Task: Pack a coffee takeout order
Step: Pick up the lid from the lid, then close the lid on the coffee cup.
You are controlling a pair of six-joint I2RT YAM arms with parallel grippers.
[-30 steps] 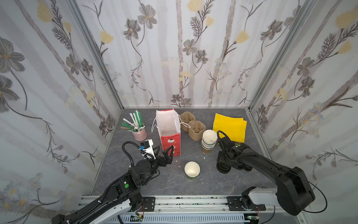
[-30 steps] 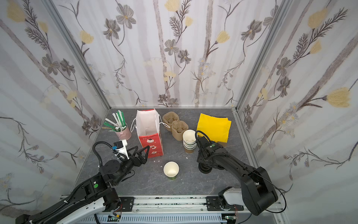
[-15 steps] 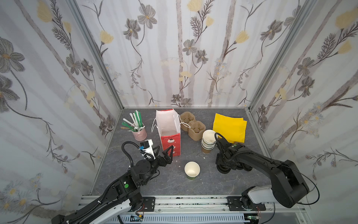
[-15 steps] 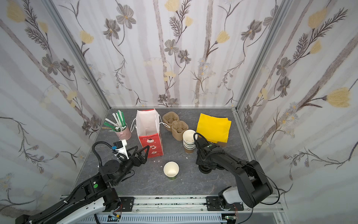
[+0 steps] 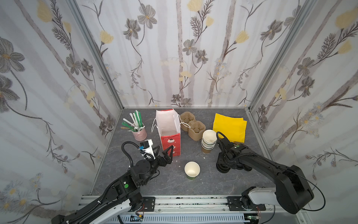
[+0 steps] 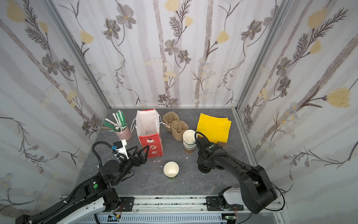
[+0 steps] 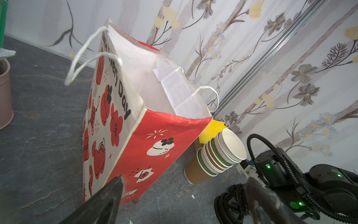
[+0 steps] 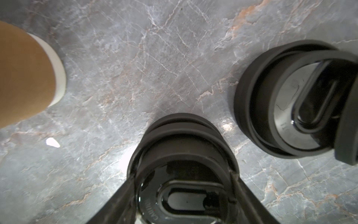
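At the left of the grey surface (image 5: 213, 186), a pink tin (image 5: 139, 134) holds green and white straws (image 5: 136, 120). In front of it and a little to the right, the left gripper (image 5: 165, 147) hovers with its fingers spread wide and nothing between them. Its tips are close to the red front of the upright paper bag (image 5: 171, 144), whose mouth stands open. Behind the bag's right side lies a brown pulp cup carrier (image 5: 190, 124). In front of the bag, well apart from both arms, a lone lidless paper cup (image 5: 191, 170) stands upright. Farther right and farther back is a leaning stack of cups (image 5: 208, 140). Beside it the right gripper (image 8: 182, 176) points straight down over a pile of black lids (image 5: 222, 168). In the wrist view its fingers (image 8: 124, 194) straddle the top black lid (image 8: 186, 201), one at each side of the rim. I cannot tell whether they press it or only flank it. Another lid pile (image 8: 271, 100) sits just beside. The yellow napkins (image 5: 229, 126) lie flat at the back right, untouched.
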